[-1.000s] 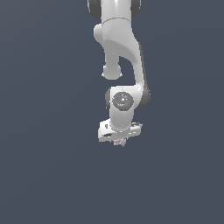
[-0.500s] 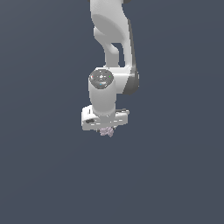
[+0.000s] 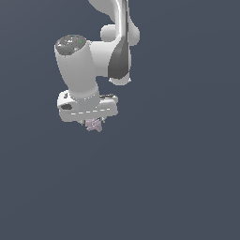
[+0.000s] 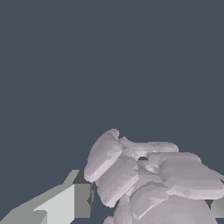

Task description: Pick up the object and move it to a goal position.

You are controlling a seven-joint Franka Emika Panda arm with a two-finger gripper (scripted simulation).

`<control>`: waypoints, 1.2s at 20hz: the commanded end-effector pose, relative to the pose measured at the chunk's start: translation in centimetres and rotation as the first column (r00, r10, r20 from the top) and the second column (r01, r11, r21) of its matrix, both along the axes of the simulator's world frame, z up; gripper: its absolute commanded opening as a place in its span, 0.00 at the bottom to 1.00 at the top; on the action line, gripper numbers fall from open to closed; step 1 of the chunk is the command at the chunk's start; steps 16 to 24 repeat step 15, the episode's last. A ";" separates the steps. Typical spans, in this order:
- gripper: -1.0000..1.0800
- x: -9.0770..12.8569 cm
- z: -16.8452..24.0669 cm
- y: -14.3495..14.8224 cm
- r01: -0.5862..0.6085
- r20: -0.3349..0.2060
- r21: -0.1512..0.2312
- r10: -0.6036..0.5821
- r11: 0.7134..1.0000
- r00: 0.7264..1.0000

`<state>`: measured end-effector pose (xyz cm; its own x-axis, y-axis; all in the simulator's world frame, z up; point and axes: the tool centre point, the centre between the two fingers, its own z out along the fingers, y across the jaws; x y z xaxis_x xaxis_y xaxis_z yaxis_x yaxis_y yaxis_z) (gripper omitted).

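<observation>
The object [image 3: 93,124] is a small lumpy pale pinkish-lavender thing that pokes out just under the white hand of the arm in the exterior view. My gripper [image 3: 93,123] is shut on it, the fingers mostly hidden behind the hand's body. In the wrist view the object [image 4: 148,179] fills the lower middle as a cluster of rounded lobes, with one grey-white finger [image 4: 65,202] pressed against one side and a sliver of the other finger [image 4: 217,205] at the picture's edge.
A plain dark blue-grey background surrounds the arm [image 3: 112,51] in both views. No other objects, containers or edges show.
The arm has swung toward the exterior view's left and nearer the camera, its hand now higher in the picture, carrying the object along in the shut gripper.
</observation>
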<state>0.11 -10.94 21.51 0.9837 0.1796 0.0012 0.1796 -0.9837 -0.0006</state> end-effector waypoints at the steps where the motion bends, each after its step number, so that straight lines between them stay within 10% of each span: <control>1: 0.00 -0.5 1.8 -1.7 -0.001 -0.001 0.001 0.001 1.000 1.000; 24: 0.00 -1.0 4.9 -4.6 -0.001 -0.001 -0.001 0.001 1.000 1.000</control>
